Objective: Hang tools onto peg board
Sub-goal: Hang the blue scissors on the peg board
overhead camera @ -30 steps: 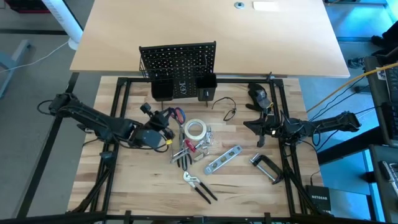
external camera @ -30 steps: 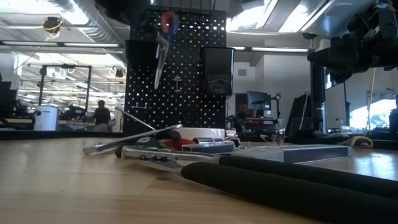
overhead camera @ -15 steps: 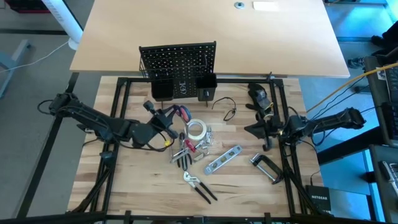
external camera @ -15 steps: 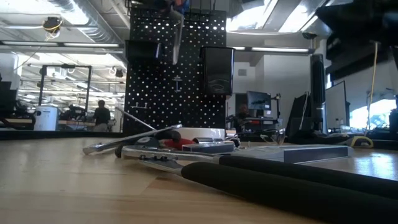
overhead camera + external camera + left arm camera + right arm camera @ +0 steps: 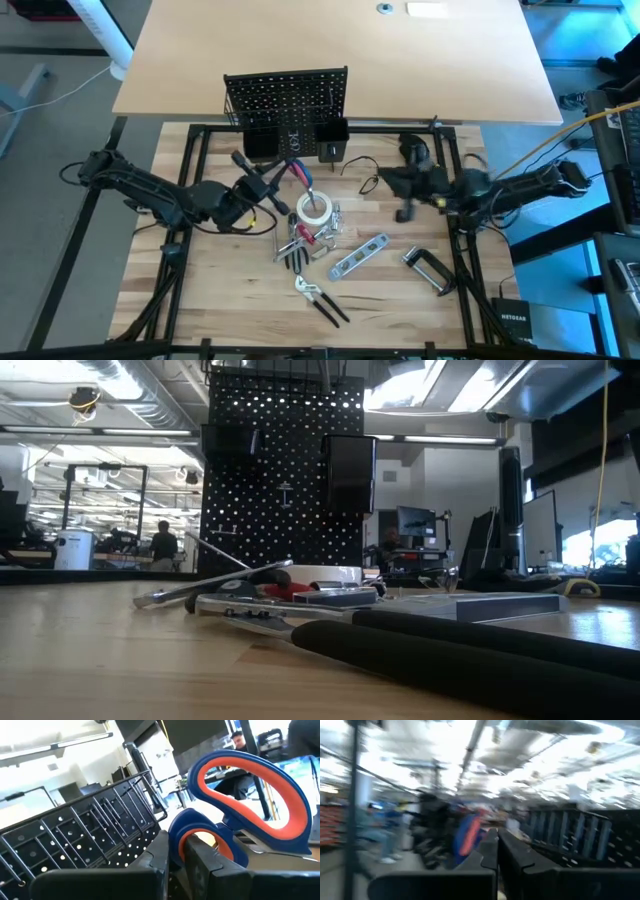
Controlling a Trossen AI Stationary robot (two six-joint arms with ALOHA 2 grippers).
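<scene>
Pale wooden worktop under both arms, peg board upright at its far edge. Left gripper raised just in front of the board, clamped on the red-handled scissors. Right gripper lifted near the far right edge, fingers together, empty. Tape roll, spirit level, pliers, C-clamp flat mid-worktop.
</scene>
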